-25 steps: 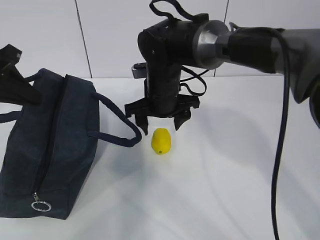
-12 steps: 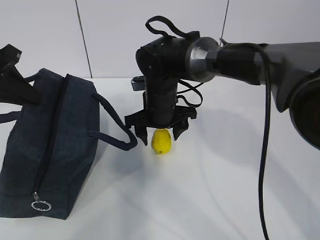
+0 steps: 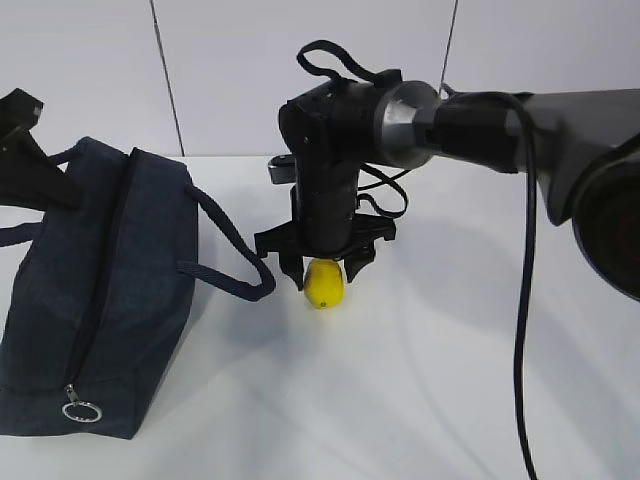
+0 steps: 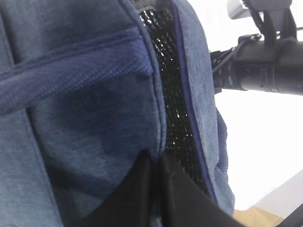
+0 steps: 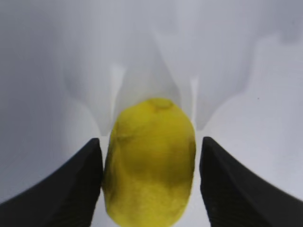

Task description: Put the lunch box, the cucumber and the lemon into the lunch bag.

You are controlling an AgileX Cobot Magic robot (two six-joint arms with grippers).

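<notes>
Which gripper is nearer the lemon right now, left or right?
Right. The right gripper is directly over the lemon, a finger on each side. The left gripper is away at the lunch bag, shut on its fabric edge.

A white table (image 3: 450, 380) spreads out below and around the fingers. Behind them rises a pale panelled wall (image 3: 230, 70) with thin dark seams.

Black right arm (image 3: 330, 150) with a silver joint collar (image 3: 405, 110), looped black cables (image 3: 340, 55) and dark jaws.
</notes>
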